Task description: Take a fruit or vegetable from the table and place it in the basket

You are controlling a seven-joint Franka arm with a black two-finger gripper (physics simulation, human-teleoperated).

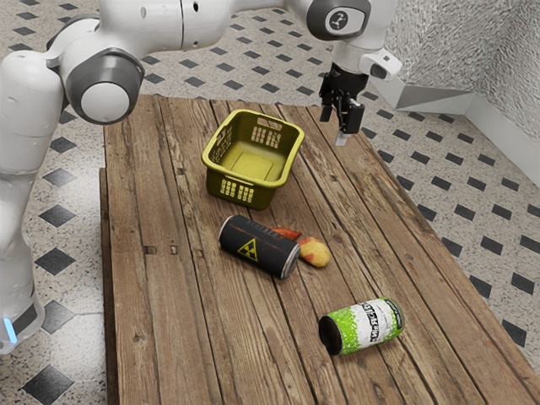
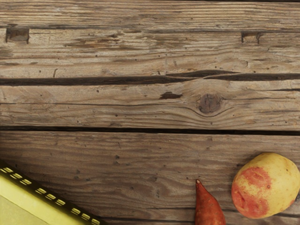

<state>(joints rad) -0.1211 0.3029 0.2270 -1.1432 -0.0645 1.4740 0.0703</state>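
The gripper (image 1: 342,126) hangs over the table's far right part in the exterior view, beyond the yellow-green basket (image 1: 251,165) and to its right; whether it is open or shut cannot be made out. Behind the black can lie a yellow-and-red potato (image 1: 315,252) and a pointed red-orange vegetable (image 1: 288,233), partly hidden by the can. In the wrist view, the potato (image 2: 266,185) rests beside the red-orange vegetable's pointed end (image 2: 209,207), and part of the basket (image 2: 28,199) is visible. The basket's visible inside holds nothing.
A black can with a yellow warning sign (image 1: 258,246) lies on its side against or close to the vegetables. A green and white can (image 1: 363,326) lies nearer the exterior camera on the wooden table (image 1: 169,312).
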